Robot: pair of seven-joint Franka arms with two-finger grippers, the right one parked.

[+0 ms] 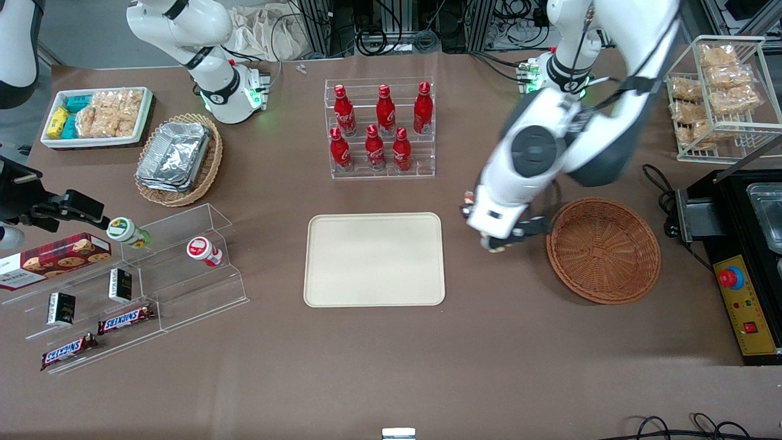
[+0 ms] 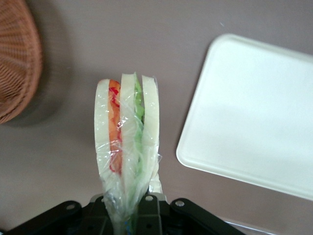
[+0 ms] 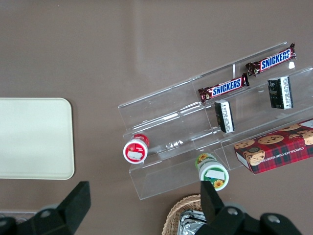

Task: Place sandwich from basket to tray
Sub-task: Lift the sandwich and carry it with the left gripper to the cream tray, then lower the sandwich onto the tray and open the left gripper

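Gripper (image 1: 498,243) clamps sandwich (image 2: 127,147) between basket (image 1: 603,249), tray (image 1: 374,258).

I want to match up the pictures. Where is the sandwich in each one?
Front view: the sandwich is barely visible, in the gripper, above the table between the basket and the tray.
Left wrist view: the sandwich hangs wrapped in the gripper, above bare table between basket and tray.
Right wrist view: not in it.
Shared landmark: the tray.
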